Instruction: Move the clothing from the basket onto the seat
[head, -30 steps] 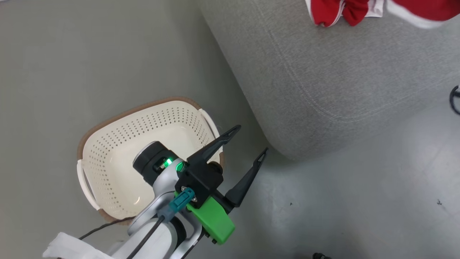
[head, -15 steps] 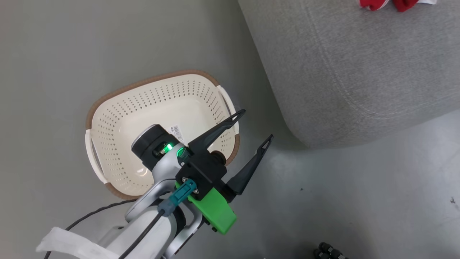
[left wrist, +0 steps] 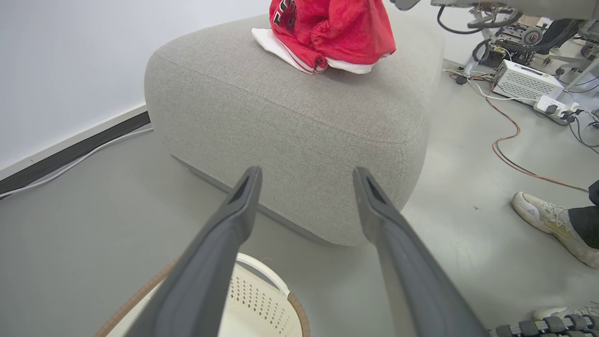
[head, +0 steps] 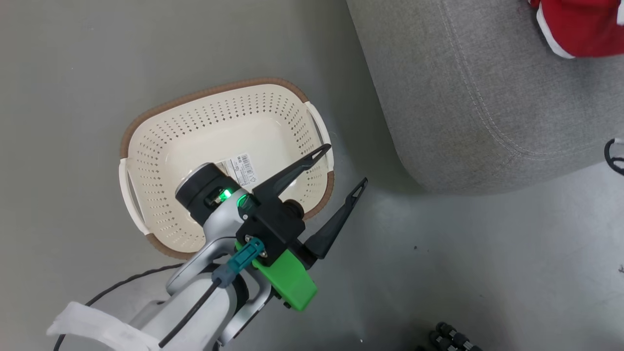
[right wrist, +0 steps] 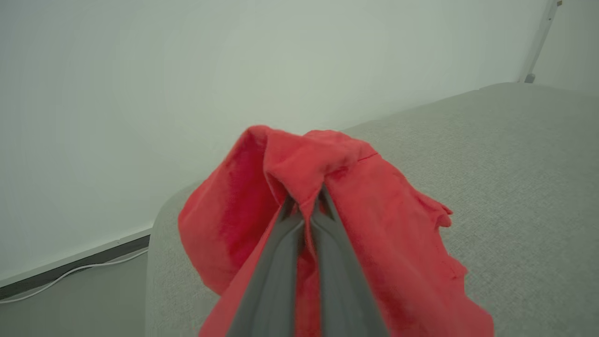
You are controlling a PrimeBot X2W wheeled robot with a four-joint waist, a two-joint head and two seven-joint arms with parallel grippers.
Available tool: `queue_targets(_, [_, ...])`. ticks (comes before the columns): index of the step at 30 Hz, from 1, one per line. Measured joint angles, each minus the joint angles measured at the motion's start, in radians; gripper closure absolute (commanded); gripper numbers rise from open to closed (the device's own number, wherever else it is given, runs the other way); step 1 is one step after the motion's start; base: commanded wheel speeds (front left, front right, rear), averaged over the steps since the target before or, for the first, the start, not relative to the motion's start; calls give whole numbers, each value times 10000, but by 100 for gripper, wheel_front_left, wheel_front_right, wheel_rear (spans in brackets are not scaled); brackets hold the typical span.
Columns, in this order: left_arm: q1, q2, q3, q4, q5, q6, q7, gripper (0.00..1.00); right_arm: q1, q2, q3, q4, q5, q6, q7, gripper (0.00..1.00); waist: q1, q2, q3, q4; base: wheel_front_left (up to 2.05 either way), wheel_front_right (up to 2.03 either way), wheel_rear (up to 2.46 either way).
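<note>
The clothing (head: 580, 29) is a bright red jersey with white trim at the far right of the seat (head: 463, 97), a big light-grey cushion. In the left wrist view the clothing (left wrist: 337, 32) bunches up with its lower folds on the seat (left wrist: 290, 126). My right gripper (right wrist: 305, 203) is shut on a fold of the clothing (right wrist: 374, 210) above the seat (right wrist: 514, 164). The cream basket (head: 161, 146) stands on the floor left of the seat, with nothing but a barcode sticker inside. My left gripper (head: 345, 164) is open over the basket's right rim; in its wrist view my left gripper (left wrist: 306, 173) faces the seat.
A person's shoe (left wrist: 547, 220) is on the floor right of the seat. Cables, a power strip (left wrist: 554, 105) and a white box (left wrist: 526, 82) lie beyond it. A dark cable loop (head: 614, 156) shows at the right edge. A white wall stands behind the seat.
The head view has shifted, so basket and seat sit higher and further right in it. More of the red clothing shows at the top right than half a second ago. Both grippers keep their states.
</note>
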Motion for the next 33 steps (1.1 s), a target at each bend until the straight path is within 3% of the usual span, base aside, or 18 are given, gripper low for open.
queue_targets(8, [-134, 0, -27, 161, -2, -10, -113, 0, 37, 79, 25, 711, 132, 178, 25, 100, 0, 0, 47, 92, 0, 0, 0])
queue_targets(10, [-136, 0, -29, 203, -2, -12, -132, 0, -23, 84, 65, 790, 128, 196, 10, 46, 0, 0, 32, 110, 0, 0, 0])
queue_targets(11, [-140, 0, -33, 242, -2, -17, -174, 0, -56, 84, 98, 834, 111, 253, -12, 0, 0, 0, 18, 118, 0, 0, 0])
queue_targets(23, [-143, -117, -17, 713, -105, -23, -671, 0, -73, 161, 529, 1174, -272, 738, -159, 0, -1, 0, -546, 210, 0, 0, 0])
queue_targets(33, [-108, -199, 393, 1225, -299, 134, -1087, 0, 807, 462, 759, 1147, -451, 972, -211, 0, -1, 0, -1300, 305, 0, 0, 0])
